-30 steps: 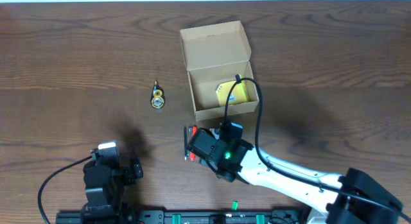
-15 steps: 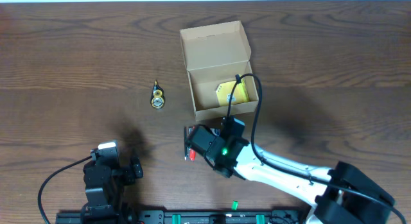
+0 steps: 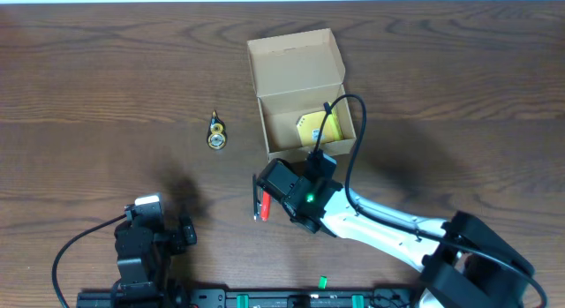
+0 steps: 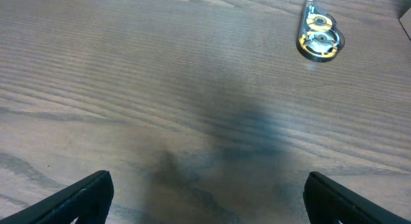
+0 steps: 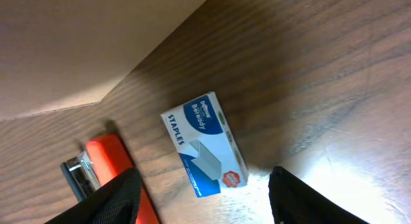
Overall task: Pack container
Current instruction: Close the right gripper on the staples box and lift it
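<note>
Risk: the right gripper (image 5: 205, 192), jaws apart and empty over the staples (image 5: 204, 144) beside the stapler (image 5: 106, 163), may catch the stapler too or skew the staples on closing, short of the open container (image 3: 296, 61) nearby, while the left gripper (image 4: 209, 195) waits wide open.

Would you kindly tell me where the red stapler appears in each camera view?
Overhead: the red stapler lies just in front of the tan cardboard box, near its left corner.
Left wrist: not in it.
Right wrist: lower left, beside the blue staples box.
Shared landmark: that box, top left in right wrist.
</note>
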